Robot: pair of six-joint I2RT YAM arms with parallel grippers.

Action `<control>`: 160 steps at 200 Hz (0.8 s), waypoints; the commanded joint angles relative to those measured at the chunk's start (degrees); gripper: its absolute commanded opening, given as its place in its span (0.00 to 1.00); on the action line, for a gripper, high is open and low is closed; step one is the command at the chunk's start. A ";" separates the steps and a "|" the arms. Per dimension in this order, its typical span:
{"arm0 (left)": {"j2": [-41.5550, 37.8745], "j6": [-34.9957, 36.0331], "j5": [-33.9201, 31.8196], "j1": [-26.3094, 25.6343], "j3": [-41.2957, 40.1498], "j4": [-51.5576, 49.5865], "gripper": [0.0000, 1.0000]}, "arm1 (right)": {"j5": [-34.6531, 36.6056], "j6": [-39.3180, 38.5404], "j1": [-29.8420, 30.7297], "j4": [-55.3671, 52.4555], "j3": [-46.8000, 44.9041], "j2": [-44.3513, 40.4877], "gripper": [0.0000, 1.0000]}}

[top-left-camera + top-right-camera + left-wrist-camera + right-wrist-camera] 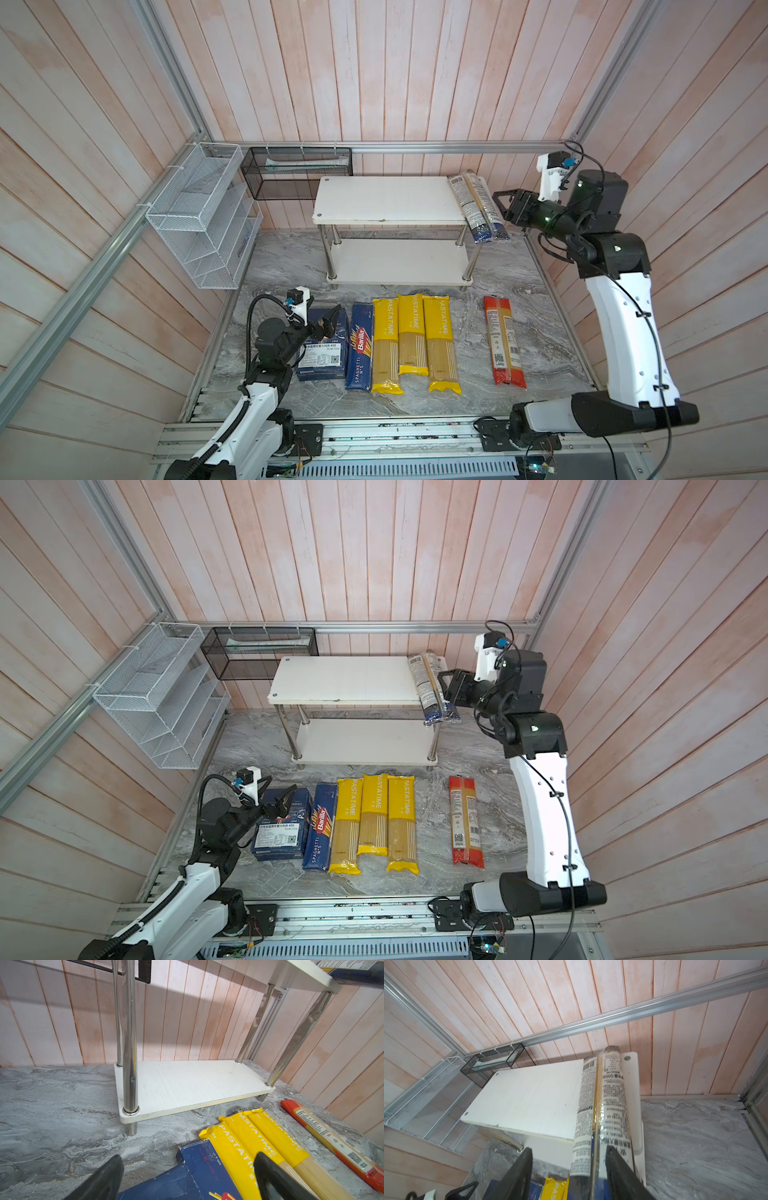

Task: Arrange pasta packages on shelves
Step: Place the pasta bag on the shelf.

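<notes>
Grey marbled table (540,332): carries a two-tier rack with chrome tube legs (327,249) at the back and six packs in a row at the front.

White rectangular top shelf (386,199): bare but for one pack at its right end. White lower shelf (399,262): bare.

Wide dark blue card box with white label (324,353) at the far left of the row, with the narrow dark blue Barilla box (360,349) just beside it. Card, rigid, likely the heaviest items here; corners would dent. Best taken across the narrow width at mid-length. The wide one may overfill the jaws.

Three yellow PASTATIME spaghetti bags (411,336), touching side by side. Red-ended spaghetti bag (503,340), apart to the right. Film looks slick. The bundle is probably stiff lengthwise, the strands brittle, the crimped ends floppy. Hold mid-length, squeeze moderately, keep level.

Dark-blue-ended spaghetti bag (476,203): lies front-to-back on the top shelf, blue end overhanging the front edge. Could tip off if nudged; wants pushing further back.

Right hand (568,1148): at that bag's side, jaws partly apart. The right wrist view shows a clear gap between one finger and the film, so I judge it has no grip.

Left hand (189,1156): jaws wide, empty, hovering over the rack-side ends of the blue boxes.
</notes>
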 commanded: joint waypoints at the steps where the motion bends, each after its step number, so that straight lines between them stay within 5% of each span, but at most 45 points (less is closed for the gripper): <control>1: 0.32 -0.34 0.91 0.38 -0.38 1.20 1.00 | -3.39 -0.81 0.69 -2.18 -5.11 -5.15 0.56; 68: -0.71 -0.39 0.55 0.34 -0.84 1.28 1.00 | -10.48 -0.95 1.67 -6.45 -14.67 -12.51 0.56; 160: 0.97 -0.47 0.59 0.48 0.03 1.14 1.00 | -11.01 1.34 3.04 -7.81 -21.14 -16.12 0.56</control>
